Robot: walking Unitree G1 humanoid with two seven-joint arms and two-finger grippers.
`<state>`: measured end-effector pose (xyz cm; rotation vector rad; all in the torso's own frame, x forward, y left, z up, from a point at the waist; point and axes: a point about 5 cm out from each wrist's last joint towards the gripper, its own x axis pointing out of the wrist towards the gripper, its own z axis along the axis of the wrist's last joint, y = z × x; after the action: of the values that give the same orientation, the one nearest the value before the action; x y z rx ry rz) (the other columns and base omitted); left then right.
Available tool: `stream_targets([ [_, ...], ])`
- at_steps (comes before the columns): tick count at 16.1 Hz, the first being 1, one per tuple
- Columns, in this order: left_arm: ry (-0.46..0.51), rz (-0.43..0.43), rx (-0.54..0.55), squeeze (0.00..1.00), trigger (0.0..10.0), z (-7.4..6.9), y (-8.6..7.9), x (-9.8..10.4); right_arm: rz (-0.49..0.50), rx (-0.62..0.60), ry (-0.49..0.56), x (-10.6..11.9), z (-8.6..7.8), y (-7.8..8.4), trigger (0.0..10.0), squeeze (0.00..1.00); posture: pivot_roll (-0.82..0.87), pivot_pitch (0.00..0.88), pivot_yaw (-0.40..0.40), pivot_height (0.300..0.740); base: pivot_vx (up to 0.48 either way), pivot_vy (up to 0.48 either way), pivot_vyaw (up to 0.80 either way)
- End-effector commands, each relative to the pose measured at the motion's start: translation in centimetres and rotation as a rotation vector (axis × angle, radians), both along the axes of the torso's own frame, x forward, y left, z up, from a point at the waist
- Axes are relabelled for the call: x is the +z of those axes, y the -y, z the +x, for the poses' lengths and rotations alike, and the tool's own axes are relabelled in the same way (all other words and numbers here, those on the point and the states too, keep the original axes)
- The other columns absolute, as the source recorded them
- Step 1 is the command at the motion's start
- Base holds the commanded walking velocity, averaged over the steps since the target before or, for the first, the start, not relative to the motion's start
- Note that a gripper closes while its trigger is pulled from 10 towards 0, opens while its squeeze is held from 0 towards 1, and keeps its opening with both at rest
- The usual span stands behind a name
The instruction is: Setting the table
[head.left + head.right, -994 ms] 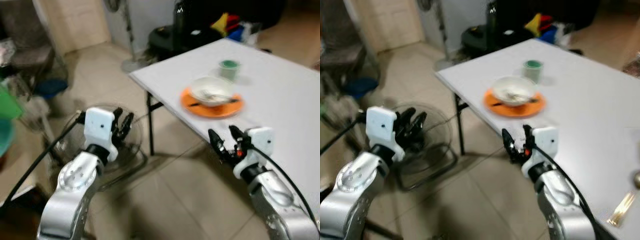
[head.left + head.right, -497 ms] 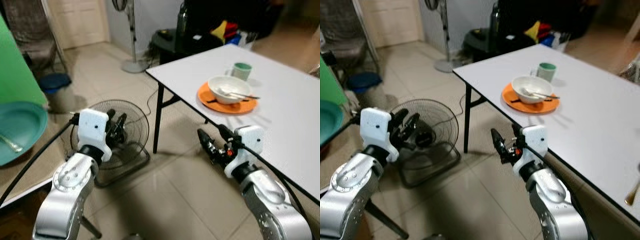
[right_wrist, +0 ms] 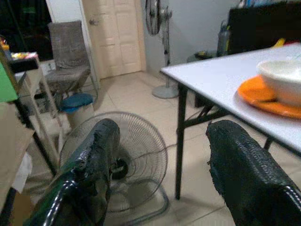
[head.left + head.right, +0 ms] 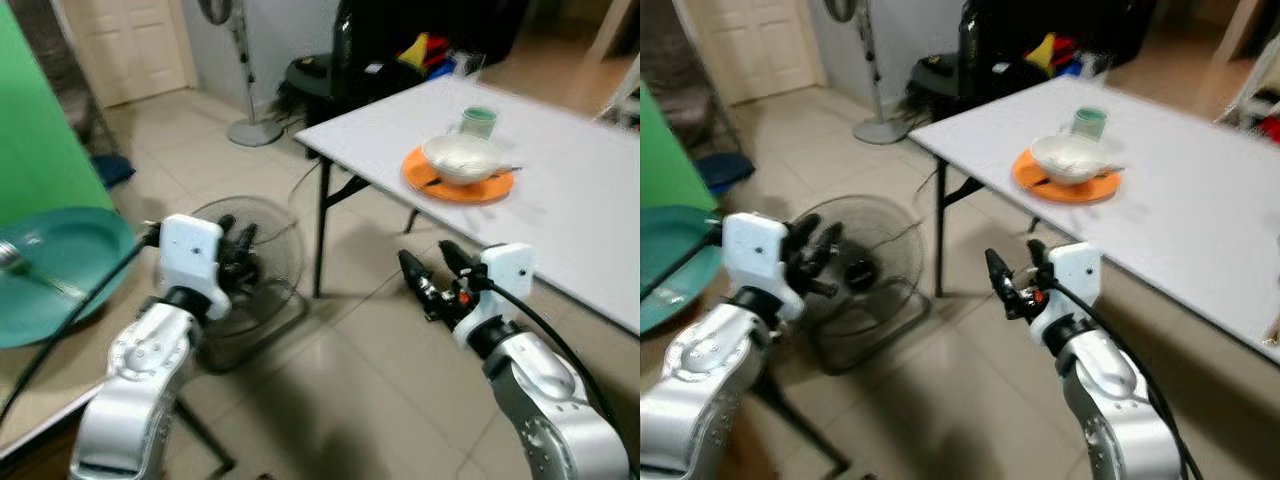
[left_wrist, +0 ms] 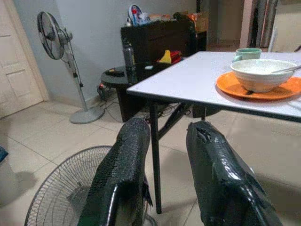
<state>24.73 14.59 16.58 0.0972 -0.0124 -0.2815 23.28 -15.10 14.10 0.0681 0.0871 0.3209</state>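
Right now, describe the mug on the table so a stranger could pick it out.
Start at the white folding table on the robot's right. By its near edge sits an orange plate holding a white bowl. Just behind them stands the mug: small, pale green, darker rim, the only cup there.

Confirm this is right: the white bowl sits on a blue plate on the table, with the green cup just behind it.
Not quite: the plate under the bowl is orange, not blue, as the left eye view shows. The rest holds: the bowl sits on it on the table, with the green cup just behind.
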Motion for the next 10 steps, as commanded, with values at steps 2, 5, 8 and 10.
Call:
stream_targets([
  [2, 0.026, 0.012, 0.034, 0.0, 10.0, 0.4, -0.6, 0.6, 0.029, -0.004, 0.019, 0.8, 0.7, -0.1, 10.0, 0.0, 0.09, 0.0, 0.055, 0.74, 0.0, 0.0, 0.8],
  [5, 0.031, 0.019, 0.05, 0.0, 10.0, 0.5, -0.9, 0.7, 0.061, 0.072, 0.023, 1.2, 0.7, -0.9, 10.0, 0.0, 0.1, 0.0, 0.052, 0.74, 0.0, 0.0, 0.8],
  [8, 0.066, 0.021, 0.053, 0.0, 10.0, 0.5, -1.0, 1.3, 0.08, 0.152, 0.034, 1.7, 0.8, -1.9, 10.0, 0.0, 0.1, 0.0, 0.045, 0.74, 0.0, 0.0, 0.8],
  [10, 0.073, 0.018, 0.051, 0.0, 10.0, 0.4, -1.0, 1.5, 0.079, 0.199, 0.037, 2.0, 0.8, -2.3, 10.0, 0.0, 0.11, 0.0, 0.04, 0.74, 0.0, 0.0, 0.8],
])
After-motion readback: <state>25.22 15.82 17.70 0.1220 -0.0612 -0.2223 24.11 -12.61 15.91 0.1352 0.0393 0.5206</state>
